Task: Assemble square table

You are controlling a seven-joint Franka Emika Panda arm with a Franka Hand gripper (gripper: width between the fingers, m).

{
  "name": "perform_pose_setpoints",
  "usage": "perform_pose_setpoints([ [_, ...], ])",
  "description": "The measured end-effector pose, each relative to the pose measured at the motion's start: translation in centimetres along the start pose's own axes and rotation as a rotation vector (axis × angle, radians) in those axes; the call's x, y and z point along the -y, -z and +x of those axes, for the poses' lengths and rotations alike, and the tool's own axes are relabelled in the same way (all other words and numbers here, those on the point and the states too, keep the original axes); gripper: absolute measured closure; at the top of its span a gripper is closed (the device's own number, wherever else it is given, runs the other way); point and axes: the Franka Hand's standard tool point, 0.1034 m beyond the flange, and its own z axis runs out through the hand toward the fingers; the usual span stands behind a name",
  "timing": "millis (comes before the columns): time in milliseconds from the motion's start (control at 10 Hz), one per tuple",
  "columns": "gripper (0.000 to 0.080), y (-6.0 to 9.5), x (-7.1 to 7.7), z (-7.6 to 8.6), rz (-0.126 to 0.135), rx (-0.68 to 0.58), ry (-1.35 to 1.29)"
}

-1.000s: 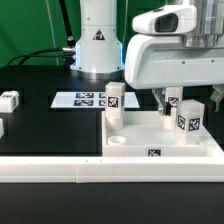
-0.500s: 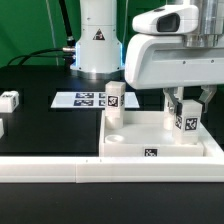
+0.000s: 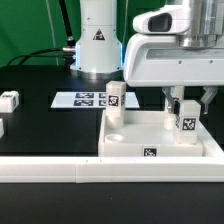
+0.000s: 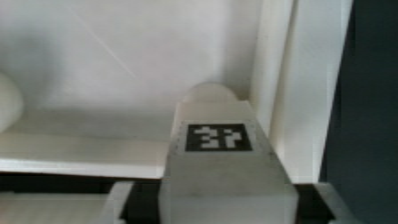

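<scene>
One square slab (image 3: 135,132); three leg blocks (image 3: 115,98) (image 3: 186,126) (image 3: 9,100) plainly seen; one marker board (image 3: 80,99); one border rail (image 3: 100,171).

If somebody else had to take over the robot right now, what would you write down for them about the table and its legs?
Claw: shut on the held leg, which stands upright on the tabletop at the exterior view's right.
Second leg: upright at the tabletop's far corner, on the exterior view's left. Whether it is screwed tight cannot be told.
Loose leg: lies away from the tabletop, at the exterior view's left.
Left to do: probably seat the held leg, then fetch the loose one.
</scene>
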Motion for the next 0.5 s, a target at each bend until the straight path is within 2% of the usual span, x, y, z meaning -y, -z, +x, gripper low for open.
perform_pose_setpoints([
  [200, 0.0509, 0.0, 0.1, 0.0, 0.000, -0.002, -0.212],
  [500, 0.0506, 0.0, -1.0, 0.0, -0.017, -0.007, -0.439],
])
